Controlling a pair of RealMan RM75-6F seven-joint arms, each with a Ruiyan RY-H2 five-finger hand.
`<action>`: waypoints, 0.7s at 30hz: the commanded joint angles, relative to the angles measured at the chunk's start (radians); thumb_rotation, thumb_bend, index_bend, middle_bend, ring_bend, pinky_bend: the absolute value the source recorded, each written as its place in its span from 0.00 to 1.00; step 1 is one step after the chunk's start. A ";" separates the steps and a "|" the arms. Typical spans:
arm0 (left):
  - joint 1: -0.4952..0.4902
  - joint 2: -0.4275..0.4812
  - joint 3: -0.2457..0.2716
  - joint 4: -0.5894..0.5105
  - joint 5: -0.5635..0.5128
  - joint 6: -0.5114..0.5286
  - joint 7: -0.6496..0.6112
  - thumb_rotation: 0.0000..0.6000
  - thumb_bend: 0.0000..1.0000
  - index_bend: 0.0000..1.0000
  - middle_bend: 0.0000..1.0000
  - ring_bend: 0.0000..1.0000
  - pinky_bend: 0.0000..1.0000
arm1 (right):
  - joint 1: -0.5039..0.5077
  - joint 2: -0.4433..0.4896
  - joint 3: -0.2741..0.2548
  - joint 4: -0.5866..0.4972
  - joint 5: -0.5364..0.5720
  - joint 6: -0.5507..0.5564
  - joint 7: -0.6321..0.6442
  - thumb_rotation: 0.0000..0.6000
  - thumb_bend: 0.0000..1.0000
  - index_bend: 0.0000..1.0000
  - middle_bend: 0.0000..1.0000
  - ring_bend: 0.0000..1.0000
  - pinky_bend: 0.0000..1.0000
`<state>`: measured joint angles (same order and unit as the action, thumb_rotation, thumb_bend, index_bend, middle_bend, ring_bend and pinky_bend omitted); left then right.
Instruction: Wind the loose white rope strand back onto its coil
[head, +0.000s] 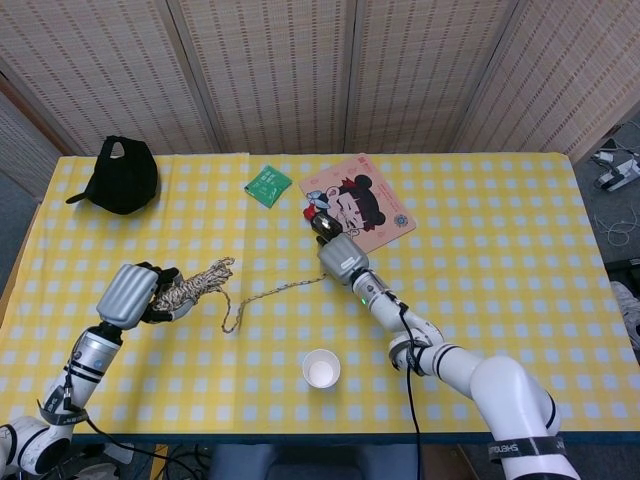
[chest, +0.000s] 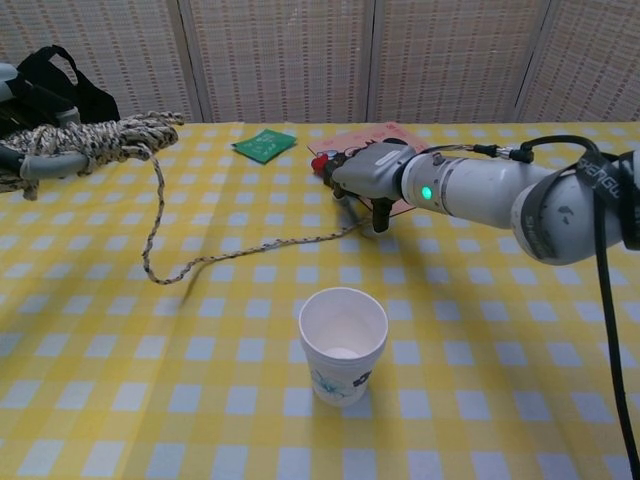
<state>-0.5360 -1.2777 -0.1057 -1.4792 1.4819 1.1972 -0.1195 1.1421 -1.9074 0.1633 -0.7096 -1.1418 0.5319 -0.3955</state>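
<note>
Above the yellow-and-white checked tablecloth (head: 520, 260) the left hand (head: 135, 293) is held near the table's left edge with its fingers wrapped around the bundled coil of speckled white rope (head: 195, 284), holding it firmly; in the chest view the same hand (chest: 30, 150) shows at the far left edge with the coil (chest: 110, 140) lifted a little above the cloth; from the coil the loose white rope strand (chest: 215, 255) drops down, bends at its lowest point and runs rightward across the cloth to the right hand (chest: 368, 175); in the head view that strand (head: 262, 296) traces the same hook-shaped path toward the middle of the table, ending at the right hand (head: 340, 257); the right hand's fingers point down onto the strand's far end, seemingly pinching it against the cloth (the contact itself is small and partly hidden, so I cannot tell for certain how tight the hold is); just behind the right hand lies a pink cartoon-printed mat (head: 365, 208), and beside that a small green packet (head: 267, 184); a black fabric cap (head: 122, 176) sits at the far left corner, well apart from the rope; a white paper cup (chest: 343, 343) stands upright near the front edge, between the two arms and apart from the strand.
</note>
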 joint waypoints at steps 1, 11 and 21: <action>0.001 0.000 0.000 0.001 0.000 0.000 -0.001 0.67 0.36 0.78 0.81 0.65 0.53 | 0.000 -0.001 0.002 0.003 -0.002 -0.001 0.002 1.00 0.30 0.51 0.17 0.00 0.00; 0.002 0.001 -0.001 0.001 0.002 0.002 -0.001 0.67 0.36 0.78 0.81 0.65 0.53 | -0.003 0.000 0.007 0.010 -0.001 -0.011 0.000 1.00 0.32 0.54 0.19 0.00 0.00; 0.006 0.002 -0.003 -0.001 0.002 0.008 -0.002 0.66 0.36 0.78 0.81 0.65 0.53 | -0.006 0.001 0.012 0.003 0.006 -0.010 -0.013 1.00 0.39 0.56 0.20 0.00 0.00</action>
<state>-0.5304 -1.2763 -0.1086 -1.4800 1.4839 1.2049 -0.1210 1.1368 -1.9063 0.1755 -0.7059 -1.1358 0.5217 -0.4087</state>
